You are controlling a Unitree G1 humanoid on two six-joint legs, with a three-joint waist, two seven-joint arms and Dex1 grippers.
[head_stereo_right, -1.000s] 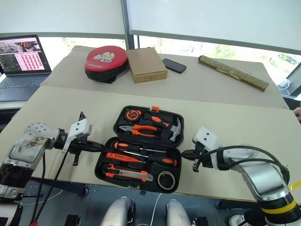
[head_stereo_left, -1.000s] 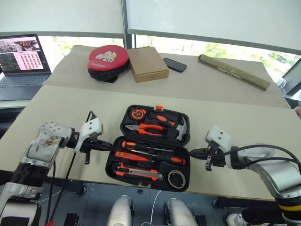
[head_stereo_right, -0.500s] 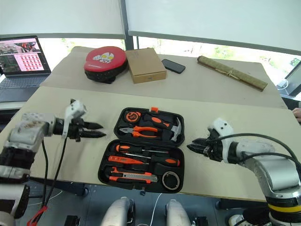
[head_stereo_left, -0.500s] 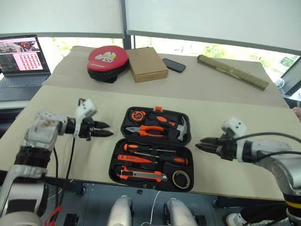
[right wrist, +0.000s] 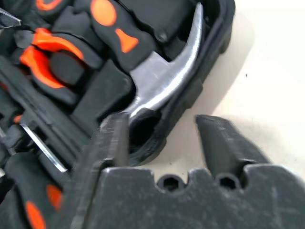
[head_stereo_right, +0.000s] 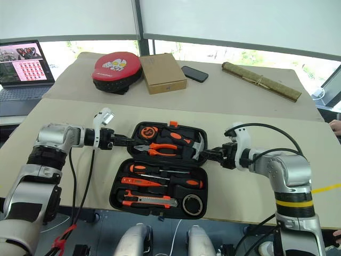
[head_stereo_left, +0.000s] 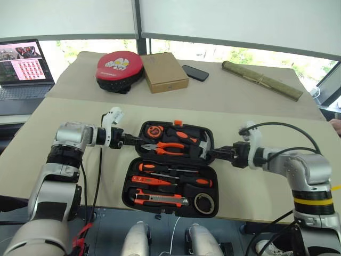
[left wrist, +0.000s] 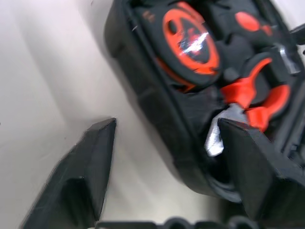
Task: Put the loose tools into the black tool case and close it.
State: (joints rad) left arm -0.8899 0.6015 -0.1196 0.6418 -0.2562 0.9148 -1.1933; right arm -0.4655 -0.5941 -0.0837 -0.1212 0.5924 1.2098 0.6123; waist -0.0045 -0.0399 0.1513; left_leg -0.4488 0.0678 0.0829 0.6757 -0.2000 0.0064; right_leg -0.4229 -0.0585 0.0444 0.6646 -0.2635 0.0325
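The black tool case (head_stereo_left: 127,191) lies open on the table, both halves flat. Its near half holds two black-and-orange screwdrivers (head_stereo_left: 171,167), a slim orange tester (head_stereo_left: 153,179), the utility knife (head_stereo_left: 160,199) and the grey tape roll (head_stereo_left: 201,203). The far half holds a tape measure, pliers and a hammer. My left gripper (head_stereo_left: 136,141) is open, its fingers (left wrist: 97,157) straddling the far half's left rim. Open too, my right gripper (head_stereo_left: 211,154) has its fingers (right wrist: 217,138) on either side of the right rim by the hammer head.
At the back of the table sit a red-and-black round pad (head_stereo_left: 117,66), a brown cardboard box (head_stereo_left: 165,71), a phone (head_stereo_left: 195,72) and a rolled bamboo mat (head_stereo_left: 264,80). A laptop (head_stereo_left: 24,64) stands at far left. The case's near half reaches the table's front edge.
Both grippers went from shut to open, rolled, and moved forward and inward from beside the near half to the far half's side rims.
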